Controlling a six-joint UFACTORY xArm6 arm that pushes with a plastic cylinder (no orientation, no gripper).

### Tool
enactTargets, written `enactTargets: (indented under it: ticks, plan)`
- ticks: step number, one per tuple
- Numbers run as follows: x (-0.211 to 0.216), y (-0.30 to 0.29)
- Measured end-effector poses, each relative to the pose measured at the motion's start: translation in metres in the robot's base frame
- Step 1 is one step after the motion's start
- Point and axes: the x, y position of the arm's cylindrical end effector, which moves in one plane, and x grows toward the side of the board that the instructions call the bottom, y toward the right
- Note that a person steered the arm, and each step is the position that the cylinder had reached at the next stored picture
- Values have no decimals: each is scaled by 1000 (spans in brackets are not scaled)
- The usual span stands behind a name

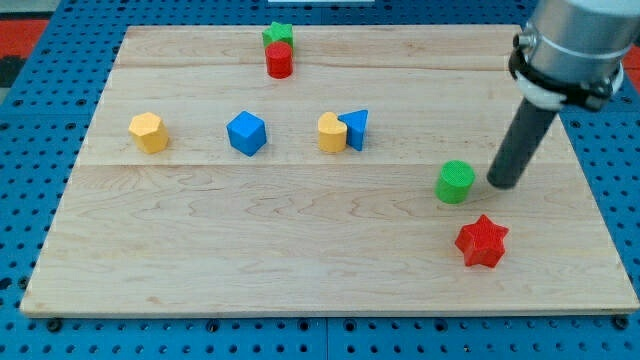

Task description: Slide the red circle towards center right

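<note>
The red circle [279, 61] is a short red cylinder near the top middle of the wooden board [200, 250]. It touches a green star [278, 34] just above it. My tip [501, 183] is at the view's right, far from the red circle. It stands just right of a green circle [455, 182], with a small gap between them. The dark rod rises from the tip to the arm's grey body at the top right corner.
A red star [482, 241] lies below the green circle. A yellow block [331, 132] touches a blue triangle [355, 128] at the middle. A blue cube [246, 133] and a yellow hexagon [148, 132] lie to the left.
</note>
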Motion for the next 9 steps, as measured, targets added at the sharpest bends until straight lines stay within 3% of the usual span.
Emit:
enactTargets:
  ticks: [3,4,5,6,7,8,9]
  plan:
    - [-156,-43]
    - [-184,-99]
    - [-189,-152]
    - [-130,-157]
    - [-131,-248]
    - [-165,-341]
    - [-211,-316]
